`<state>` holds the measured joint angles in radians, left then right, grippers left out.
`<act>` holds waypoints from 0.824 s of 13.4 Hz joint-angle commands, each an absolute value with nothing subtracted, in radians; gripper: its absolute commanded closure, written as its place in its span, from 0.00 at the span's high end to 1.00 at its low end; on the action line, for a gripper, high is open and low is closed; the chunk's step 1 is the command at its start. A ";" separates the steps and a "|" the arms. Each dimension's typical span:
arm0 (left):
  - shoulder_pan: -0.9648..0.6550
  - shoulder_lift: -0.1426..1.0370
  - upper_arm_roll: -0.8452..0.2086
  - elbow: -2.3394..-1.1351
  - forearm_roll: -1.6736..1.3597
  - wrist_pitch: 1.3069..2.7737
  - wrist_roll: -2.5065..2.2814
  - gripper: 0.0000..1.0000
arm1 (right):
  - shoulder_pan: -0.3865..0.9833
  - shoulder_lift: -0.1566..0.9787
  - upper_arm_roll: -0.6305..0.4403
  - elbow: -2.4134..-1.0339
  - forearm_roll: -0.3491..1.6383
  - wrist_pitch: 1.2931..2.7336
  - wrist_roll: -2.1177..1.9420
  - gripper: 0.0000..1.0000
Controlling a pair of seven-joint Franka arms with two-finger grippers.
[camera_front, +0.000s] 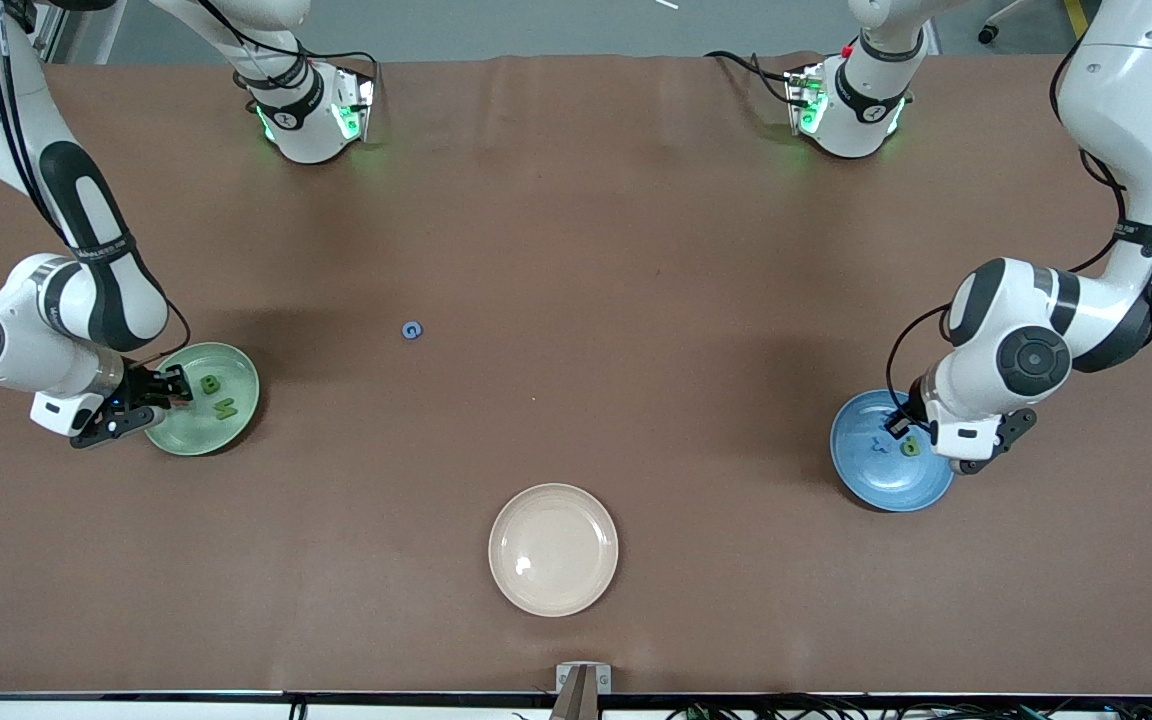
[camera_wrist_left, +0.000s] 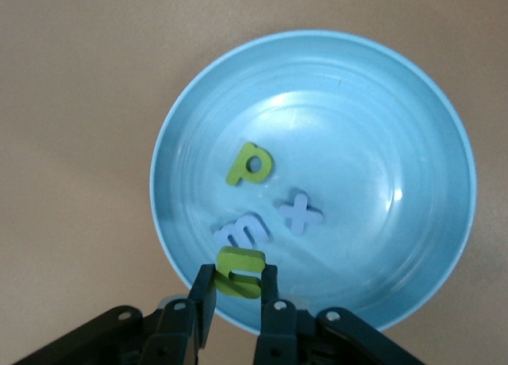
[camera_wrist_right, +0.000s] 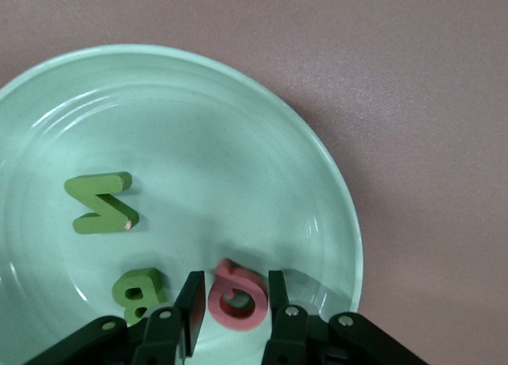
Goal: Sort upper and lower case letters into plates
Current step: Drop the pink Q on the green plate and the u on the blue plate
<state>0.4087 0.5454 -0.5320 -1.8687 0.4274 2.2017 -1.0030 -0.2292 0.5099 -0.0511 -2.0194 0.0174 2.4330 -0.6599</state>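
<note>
Holding a green letter [camera_wrist_left: 238, 271] pinched in my left end effector [camera_wrist_left: 236, 290] over the blue plate [camera_wrist_left: 444, 143]; right end effector [camera_wrist_right: 232, 301], parted, straddles a pink letter [camera_wrist_right: 236, 298] lying in the green plate [camera_wrist_right: 262, 143]. Risk: letter sticks to a pad on release & drags out onto tabletop [camera_front: 636, 250].

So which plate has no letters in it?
The cream-beige plate, nearest the front camera. The light green plate and blue plate both hold letters.
</note>
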 commanded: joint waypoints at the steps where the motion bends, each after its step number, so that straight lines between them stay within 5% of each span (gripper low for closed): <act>1: 0.396 0.592 -0.548 -1.819 0.436 2.204 -0.999 0.00 | -0.245 0.499 -0.034 -2.013 0.008 2.415 -0.666 0.94; 5: 0.391 0.647 -0.546 -1.781 0.454 2.206 -0.999 0.01 | -0.191 0.324 -0.022 -2.008 0.020 2.187 -0.562 1.00; 6: 0.384 0.650 -0.549 -1.778 0.454 2.206 -1.000 0.20 | -0.149 0.289 -0.021 -2.011 0.020 2.127 -0.467 1.00; 7: 0.365 0.647 -0.549 -1.767 0.451 2.204 -1.015 0.93 | -0.109 0.249 -0.021 -2.019 0.020 2.070 -0.365 1.00; 8: 0.365 0.638 -0.551 -1.757 0.445 2.203 -1.000 1.00 | -0.076 0.221 -0.021 -2.031 0.023 2.027 -0.292 1.00; 11: 0.390 0.585 -0.612 -1.703 0.399 2.134 -0.931 1.00 | 0.038 0.129 -0.021 -2.120 0.067 2.008 -0.143 1.00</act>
<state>0.3800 0.6297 -0.5831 -1.7412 0.4279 2.2023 -0.9766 -0.0177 0.2062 -0.0146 -2.0212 0.0338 1.9927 -0.2240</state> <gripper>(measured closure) 0.352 0.000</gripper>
